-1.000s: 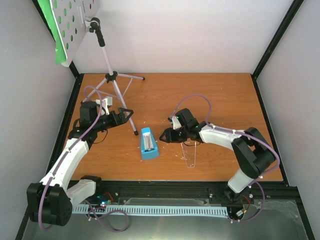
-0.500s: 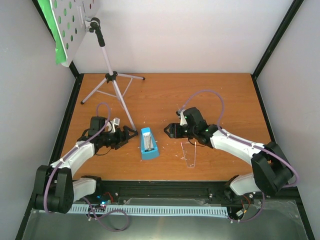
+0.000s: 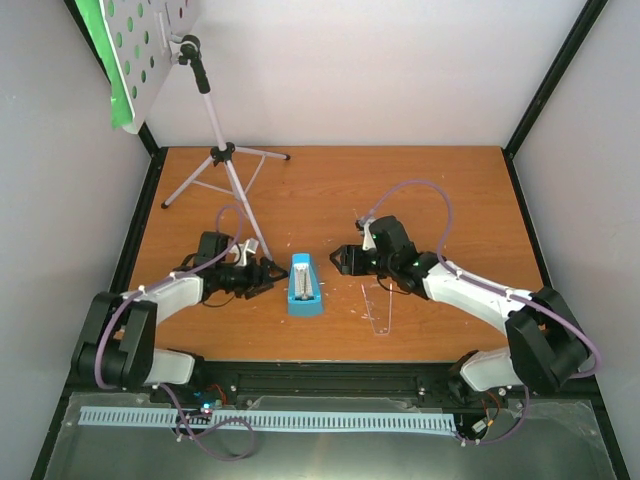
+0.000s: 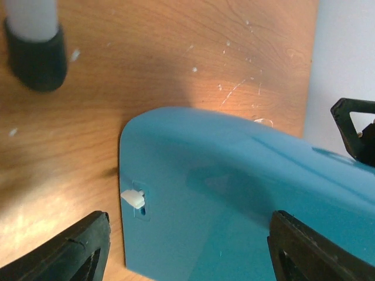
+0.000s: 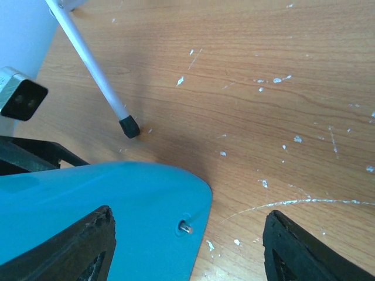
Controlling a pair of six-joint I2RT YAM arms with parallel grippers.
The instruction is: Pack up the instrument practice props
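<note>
Your left gripper [image 3: 268,272] and right gripper [image 3: 336,260], both spread wide and empty, flank the blue metronome [image 3: 304,285], the left one just beside it.

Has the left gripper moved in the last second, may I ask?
Yes: the left gripper moved right and toward the near edge, down the stand leg to the metronome.

An orange-brown wooden tabletop [image 3: 400,190], flecked with pale scratches, sits between plain white walls [image 3: 380,70]. Black frame posts [image 3: 555,75] rise at its back corners.
</note>
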